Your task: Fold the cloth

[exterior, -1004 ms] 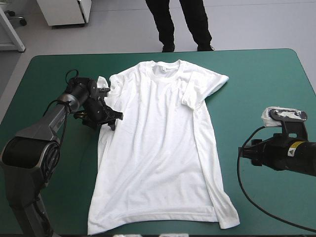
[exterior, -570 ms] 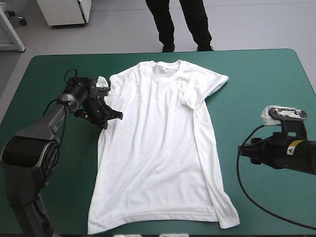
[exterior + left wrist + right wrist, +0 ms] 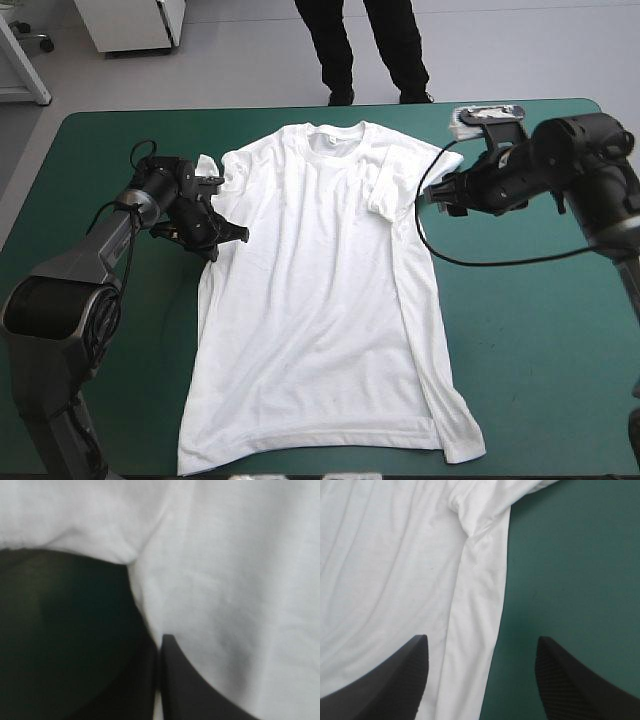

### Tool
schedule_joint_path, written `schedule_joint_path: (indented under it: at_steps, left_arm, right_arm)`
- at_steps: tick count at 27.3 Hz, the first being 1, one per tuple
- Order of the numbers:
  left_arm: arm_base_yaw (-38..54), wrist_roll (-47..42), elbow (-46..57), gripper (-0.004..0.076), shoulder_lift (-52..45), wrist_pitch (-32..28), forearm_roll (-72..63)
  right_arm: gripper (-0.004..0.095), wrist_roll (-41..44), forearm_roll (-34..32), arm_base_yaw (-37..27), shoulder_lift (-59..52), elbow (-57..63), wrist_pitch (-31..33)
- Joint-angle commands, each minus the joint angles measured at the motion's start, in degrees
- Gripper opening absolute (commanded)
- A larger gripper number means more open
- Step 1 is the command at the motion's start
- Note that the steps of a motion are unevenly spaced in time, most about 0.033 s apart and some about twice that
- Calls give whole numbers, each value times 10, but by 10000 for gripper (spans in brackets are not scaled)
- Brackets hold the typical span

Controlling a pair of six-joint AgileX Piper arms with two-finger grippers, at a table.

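From above, the T-shirt (image 3: 320, 300) lies spread flat along the middle of the counter (image 3: 530, 340), collar toward the far edge and hem at the near edge, with its right sleeve (image 3: 388, 190) turned in over the chest. The left end effector (image 3: 222, 236) sits at the shirt's left side edge, just below the left sleeve (image 3: 212, 168). The right end effector (image 3: 440, 196) hangs beside the right shoulder, apparently not touching the cloth. In the left wrist view the two black fingers (image 3: 200, 690) are pinched almost together in one point, a thin sliver of white between them, so they seem to hold the T-shirt's edge where it meets the teal-green cover (image 3: 60, 640). The bite looks shallow. A quick lift could pull the edge free, or it could raise only the upper layer and leave the lower one on the counter. In the right wrist view the fingers (image 3: 395, 680) stand wide apart and hold nothing, and the shirt's right side edge runs between them and on toward the armpit fold ahead, bare cover on one side. If this end effector closes without coming down squarely over that edge, it may pinch a ridge of loose cloth or miss. If the left arm pulls before the right has a grip, the shirt would likely drag askew, and the turned-in sleeve could bunch inside the fold.
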Motion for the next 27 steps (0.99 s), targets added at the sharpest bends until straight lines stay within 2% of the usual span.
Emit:
schedule_joint_path:
  at_steps: [1, 9, 17, 27]
  left_arm:
    - [-4, 0, -5, -7, -15, -6, -18]
    - [-4, 0, -5, -7, -15, -9, -18]
    - [-4, 0, -5, -7, -15, -9, -24]
    - [-4, 16, -5, -7, -15, -12, -37]
  right_arm:
    - [591, -11, -27, 14, 36, -65, 2]
    - [591, -11, -23, 17, 169, -98, -2]
    - [590, -7, -26, 17, 227, -98, -51]
    - [558, -4, -22, 24, 287, -98, -68]
